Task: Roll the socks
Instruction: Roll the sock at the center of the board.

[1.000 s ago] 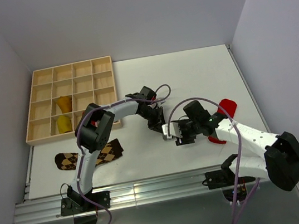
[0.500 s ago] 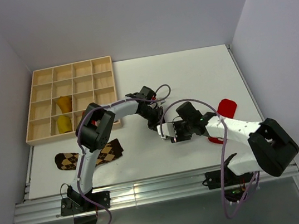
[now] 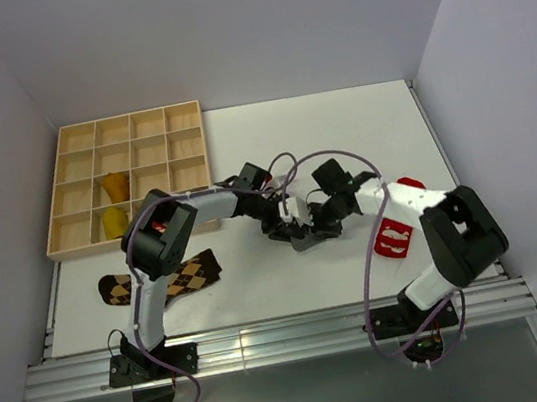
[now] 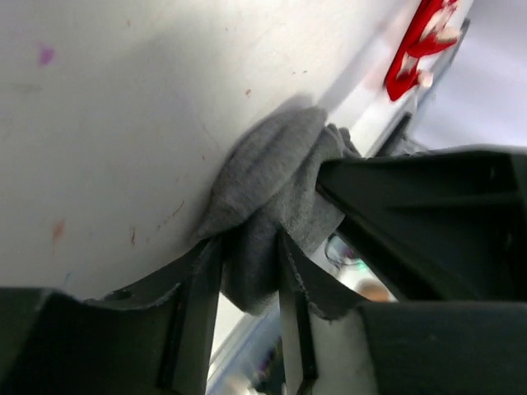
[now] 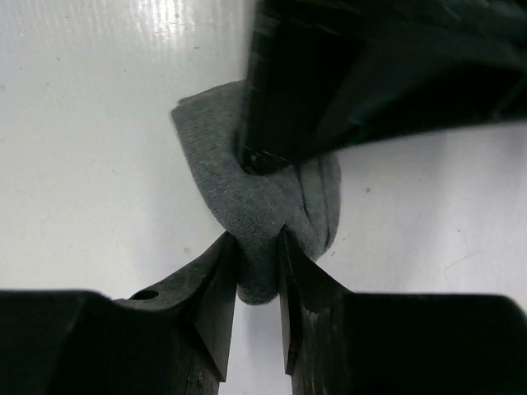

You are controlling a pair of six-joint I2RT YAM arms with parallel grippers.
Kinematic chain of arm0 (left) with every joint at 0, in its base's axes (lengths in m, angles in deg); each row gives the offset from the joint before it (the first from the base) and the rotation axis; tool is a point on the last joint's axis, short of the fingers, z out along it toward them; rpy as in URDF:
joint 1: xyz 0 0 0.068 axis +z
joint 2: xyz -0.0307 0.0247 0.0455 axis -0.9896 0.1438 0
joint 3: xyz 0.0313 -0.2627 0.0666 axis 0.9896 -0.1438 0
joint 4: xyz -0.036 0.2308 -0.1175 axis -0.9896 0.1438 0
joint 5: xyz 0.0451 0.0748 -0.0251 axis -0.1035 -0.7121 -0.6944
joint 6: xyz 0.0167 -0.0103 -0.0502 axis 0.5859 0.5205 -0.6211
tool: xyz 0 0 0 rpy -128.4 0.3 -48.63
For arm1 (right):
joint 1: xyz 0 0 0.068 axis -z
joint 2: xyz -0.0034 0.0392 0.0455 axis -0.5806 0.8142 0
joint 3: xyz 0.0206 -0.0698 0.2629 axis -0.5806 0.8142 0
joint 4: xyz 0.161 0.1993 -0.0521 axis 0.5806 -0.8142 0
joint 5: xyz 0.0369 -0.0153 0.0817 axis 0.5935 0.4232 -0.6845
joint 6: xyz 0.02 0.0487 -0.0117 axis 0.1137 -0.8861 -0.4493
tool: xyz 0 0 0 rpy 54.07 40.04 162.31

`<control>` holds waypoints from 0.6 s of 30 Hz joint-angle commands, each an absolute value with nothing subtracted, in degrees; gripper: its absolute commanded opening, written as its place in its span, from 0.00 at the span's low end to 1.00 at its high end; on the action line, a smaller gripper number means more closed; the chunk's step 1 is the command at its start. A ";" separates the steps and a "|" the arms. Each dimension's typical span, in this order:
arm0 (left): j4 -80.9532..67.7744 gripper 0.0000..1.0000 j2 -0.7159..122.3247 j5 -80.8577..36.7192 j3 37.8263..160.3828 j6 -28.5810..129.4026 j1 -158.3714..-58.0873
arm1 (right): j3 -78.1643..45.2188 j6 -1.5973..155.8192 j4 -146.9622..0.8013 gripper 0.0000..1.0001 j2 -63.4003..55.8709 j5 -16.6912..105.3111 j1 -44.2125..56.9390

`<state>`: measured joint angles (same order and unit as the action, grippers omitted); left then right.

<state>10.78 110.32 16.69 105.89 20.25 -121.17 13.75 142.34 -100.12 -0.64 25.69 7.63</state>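
A plain grey sock lies bunched on the white table. My left gripper is opening around one fold of it. My right gripper is shut on another fold of the same grey sock. In the top view the left gripper and the right gripper meet at the table's middle and hide the sock. A red sock with white marks lies to the right. Two brown-tan argyle socks lie at the near left. Two mustard-orange bundles sit in tray compartments.
A wooden tray with several compartments stands at the far left. The left gripper's dark body fills the top of the right wrist view. The red sock shows near the table's edge in the left wrist view.
My right arm has swung left and forward while its gripper stayed beside the left gripper at the grey sock. This uncovered the red sock. The left gripper shifted slightly.
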 commanded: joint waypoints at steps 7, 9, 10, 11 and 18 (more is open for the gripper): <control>-12.21 0.42 96.85 -1.14 91.11 15.41 -121.46 | -1.92 145.98 -124.51 0.27 15.07 16.97 17.82; -15.72 0.42 94.40 -3.77 89.26 14.80 -121.54 | -3.41 145.10 -125.57 0.27 16.66 17.50 18.00; -17.30 0.42 93.34 -6.14 86.81 14.53 -121.46 | -4.20 144.75 -126.62 0.27 17.54 17.76 18.09; -20.10 0.42 92.28 -7.47 85.57 14.79 -121.46 | -5.08 144.40 -127.58 0.27 19.46 17.67 18.09; -29.87 0.48 83.32 -17.58 77.04 26.01 -124.00 | -14.91 142.47 -136.20 0.27 29.14 16.18 18.79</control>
